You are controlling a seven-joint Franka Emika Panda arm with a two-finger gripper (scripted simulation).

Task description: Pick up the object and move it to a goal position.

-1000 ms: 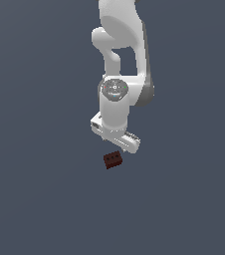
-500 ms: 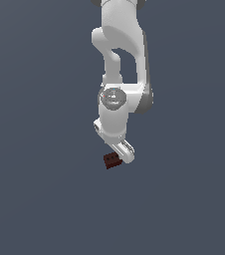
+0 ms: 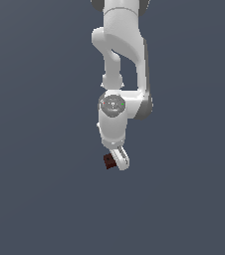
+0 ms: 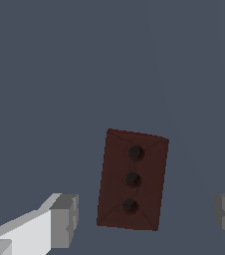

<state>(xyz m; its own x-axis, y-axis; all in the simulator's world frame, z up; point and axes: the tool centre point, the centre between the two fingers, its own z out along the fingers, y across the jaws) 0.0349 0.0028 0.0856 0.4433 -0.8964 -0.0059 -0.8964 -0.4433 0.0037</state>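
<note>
The object (image 4: 132, 180) is a dark reddish-brown rectangular block with a row of three dark round spots on the face turned to the wrist camera. It lies between my two grey fingertips (image 4: 64, 219), with clear gaps on both sides. My gripper (image 4: 147, 216) is open and touches nothing. In the exterior view the object (image 3: 108, 161) peeks out at the left of the white hand, partly hidden by it, and the gripper (image 3: 117, 162) is still above it. The white arm hangs down from the top of that view.
A flat, plain dark blue-grey surface (image 3: 45, 189) fills the scene all round the block. No other objects, containers or edges show in either view.
The hand has come down and turned over the last second, closer to the block but still above it, so it now covers part of the block. The block has stayed where it was.
</note>
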